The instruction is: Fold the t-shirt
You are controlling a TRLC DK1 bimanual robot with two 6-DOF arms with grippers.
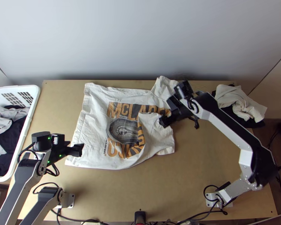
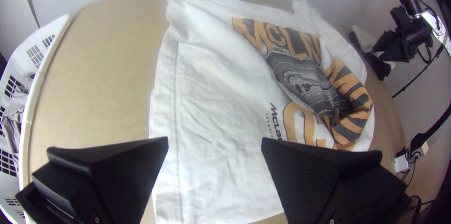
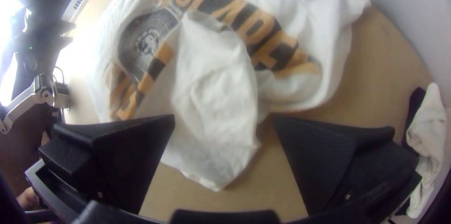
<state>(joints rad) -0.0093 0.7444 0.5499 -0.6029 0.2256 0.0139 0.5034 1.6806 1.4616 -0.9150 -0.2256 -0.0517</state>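
Both pincers are standing wide open over a part-folded t-shirt

Nearest, the left gripper is hovering at the shirt's hem end, on the robot's left. Its two flat black fingers are standing well apart, pinching nothing, and the stitched hem is running through the gap between them in its own wrist view. Whether either tip is touching the cloth, I cannot tell.

The white t-shirt is lying across the middle of the table, mostly spread, print up. Toward the robot's right, its near part is lying folded over on itself, the plain white flap covering some of the orange and black lettering and reaching the edge of the round grey picture.

To the left, a white basket is holding grey and black clothes.

Farther in, the right gripper is hanging above the folded-over part. Its fingers are spreading broadly too, gripping nothing; cloth and bare table are showing between them in its wrist view. Contact with the shirt is hard to judge.

Beyond it, the shirt's far right end is lying rumpled. By the table's far right corner, a cream cloth is resting bunched on a black one.
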